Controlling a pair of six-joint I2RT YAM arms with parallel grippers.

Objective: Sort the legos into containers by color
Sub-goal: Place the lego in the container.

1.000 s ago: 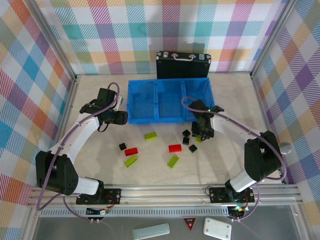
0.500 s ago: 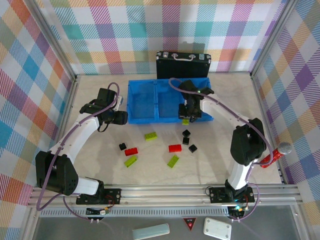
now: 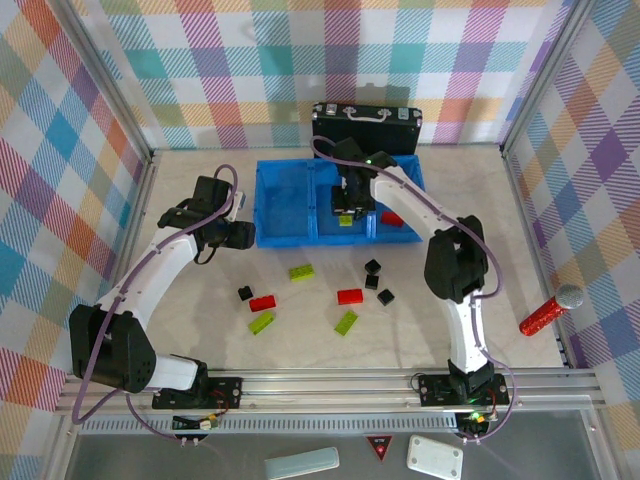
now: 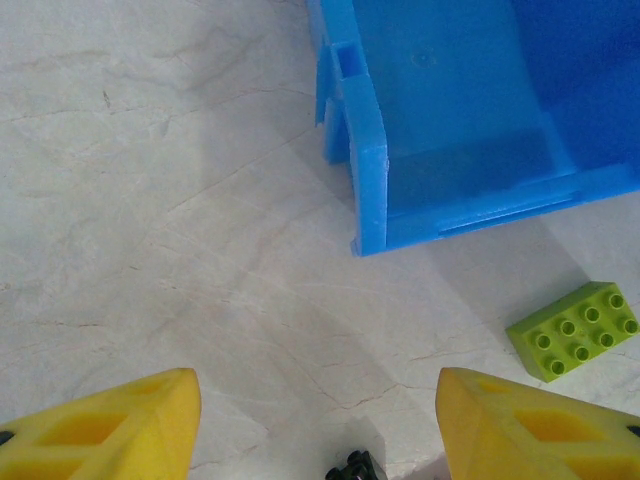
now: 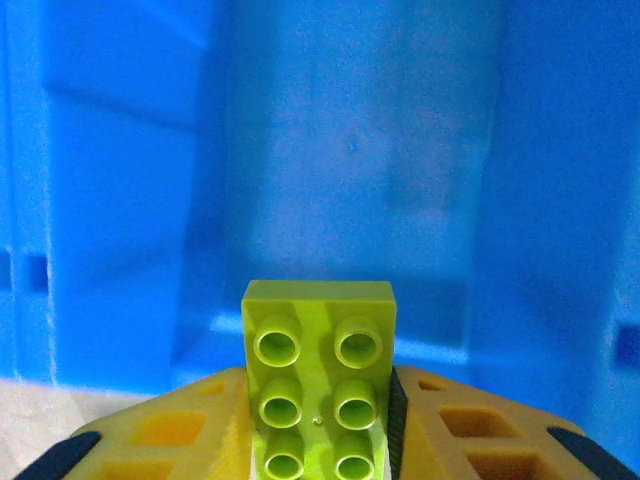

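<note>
1. Right gripper (image 5: 322, 440) is narrow and clamped on a green brick (image 5: 320, 345). The yellow fingers (image 5: 170, 430) press its two long sides, and its studs face the wrist camera.
2. In the wrist view the brick's long axis runs 6 to 12, in line with the fingers. Its free end points at 12 into the bin (image 3: 285, 241).
3. From above, the gripper and brick hang over the bin's middle compartment, toward its near wall. In the wrist view there are dividers at 9 and 3 of the brick and blue floor at 12.
4. The drop likely turns on clearing that near wall. A strip of table (image 5: 60, 410) shows at 8 in the wrist view, so the edge looks close. I'd want the brick a touch further toward 12 before the jaws open.
5. The floor ahead of the brick has nothing on it where visible. A red brick (image 3: 392, 217) lies in the right compartment, at 3 of the gripper, beyond the divider. A black case (image 3: 366, 130) stands just behind the bin at 12.
6. Left gripper (image 4: 315, 425) is wide and holds nothing. It hangs over the table just off the bin's near-left corner.
7. Loose bricks lie on the table at 6 of the bin:
   - A loose green (image 3: 300, 271) is nearer the left arm.
   - The black cubes (image 3: 373, 266) are nearer the right arm.
   - Some sit close together, so there is little room to come down on those.
</note>
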